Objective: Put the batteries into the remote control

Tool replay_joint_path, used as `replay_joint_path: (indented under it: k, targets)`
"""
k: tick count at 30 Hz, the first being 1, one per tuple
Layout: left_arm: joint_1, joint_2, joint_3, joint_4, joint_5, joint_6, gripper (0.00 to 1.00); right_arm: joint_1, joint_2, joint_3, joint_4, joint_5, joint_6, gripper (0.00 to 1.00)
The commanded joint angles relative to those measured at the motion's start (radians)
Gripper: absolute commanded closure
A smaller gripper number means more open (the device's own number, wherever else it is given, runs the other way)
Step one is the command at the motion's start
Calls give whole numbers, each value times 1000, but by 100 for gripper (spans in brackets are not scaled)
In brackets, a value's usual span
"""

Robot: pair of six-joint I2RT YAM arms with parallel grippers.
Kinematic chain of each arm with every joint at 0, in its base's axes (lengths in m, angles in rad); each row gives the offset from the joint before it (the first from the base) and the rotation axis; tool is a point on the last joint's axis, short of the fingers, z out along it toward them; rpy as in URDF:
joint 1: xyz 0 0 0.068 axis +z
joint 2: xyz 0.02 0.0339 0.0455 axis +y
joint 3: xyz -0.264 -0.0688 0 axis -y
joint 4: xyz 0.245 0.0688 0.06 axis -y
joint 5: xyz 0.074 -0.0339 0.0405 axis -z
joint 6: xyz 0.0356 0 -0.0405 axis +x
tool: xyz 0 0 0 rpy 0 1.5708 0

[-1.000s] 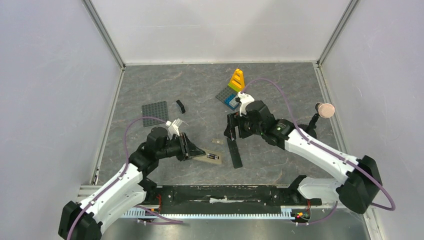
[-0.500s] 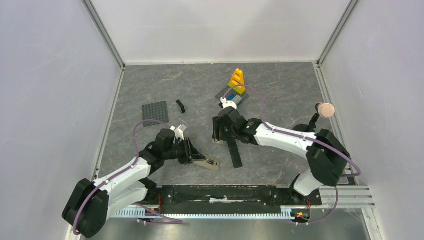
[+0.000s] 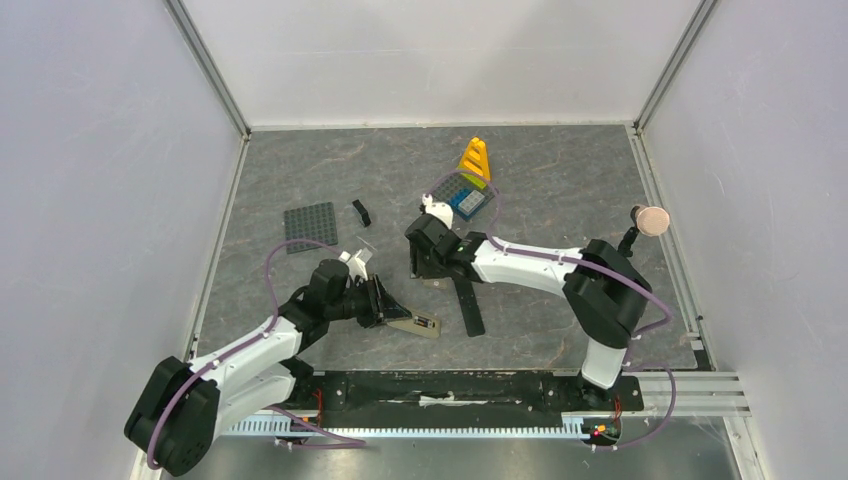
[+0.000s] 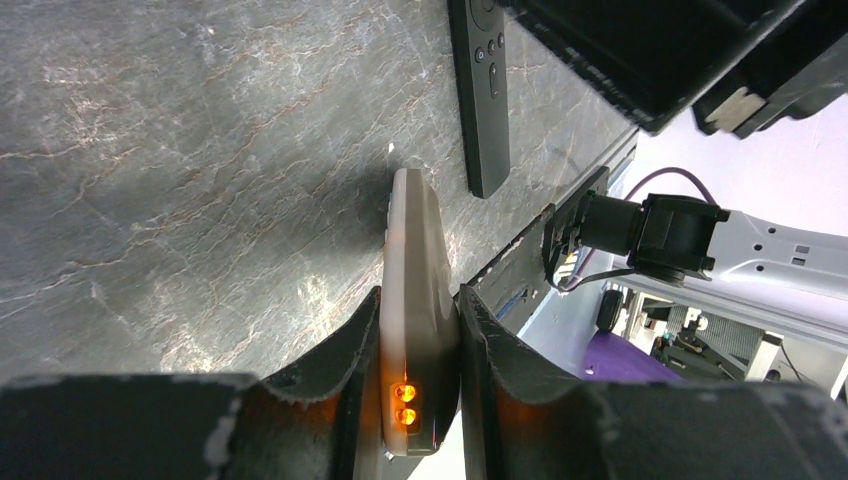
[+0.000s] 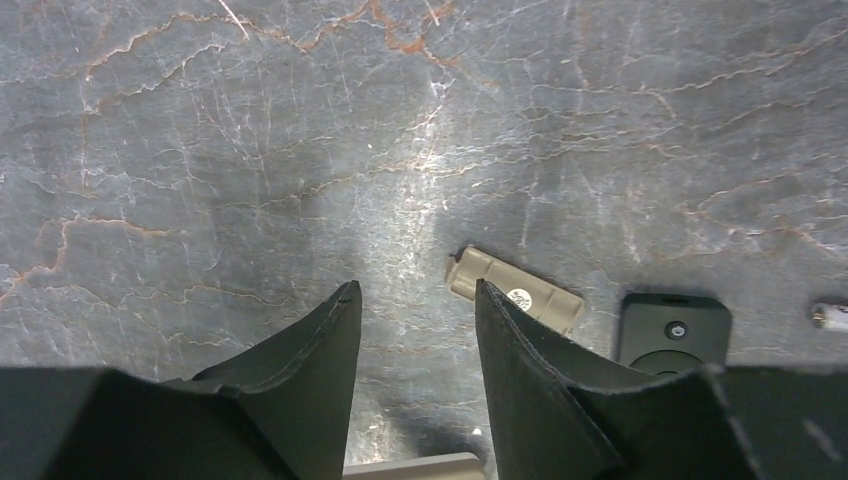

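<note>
My left gripper is shut on the tan-grey remote control, which rests low on the table; in the left wrist view the remote sits edge-on between the fingers. My right gripper is open and empty just above the table, left of a tan battery cover. The remote's edge shows at the bottom of the right wrist view. One small shiny battery lies at that view's right edge. Another battery shows in the tan remote's open compartment.
A black remote lies right of the tan one, also in the left wrist view. A grey studded plate and small black brick lie far left. A yellow-and-blue brick stack stands behind.
My right arm has swung left, from above the black remote's far end to a spot left of it. My left gripper keeps hold of the tan remote, shifted slightly nearer.
</note>
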Motion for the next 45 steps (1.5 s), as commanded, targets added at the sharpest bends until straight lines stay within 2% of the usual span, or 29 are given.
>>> replay_joint_path:
  k: [1,10,27,30,33,36,41,45]
  targets:
    - [1,-8,-8,37,-20,39,98,28,40,59,-30,55,55,54]
    - [1,-28,-20,37,-16,36,98,39,90,59,-37,100,131,69]
    - [1,-56,-37,37,-15,34,98,39,151,61,-40,131,166,76]
    - [1,-60,-39,37,-14,34,98,39,151,59,-41,131,166,80]
    - [1,-63,-40,37,-14,33,98,39,150,58,-41,128,164,88]
    - [1,-65,-42,37,-16,31,98,39,138,53,-40,118,161,100]
    - [1,-71,-42,37,-15,28,98,38,85,50,-35,98,135,100]
    - [1,-84,-40,37,-11,19,98,33,-20,28,-18,68,108,100]
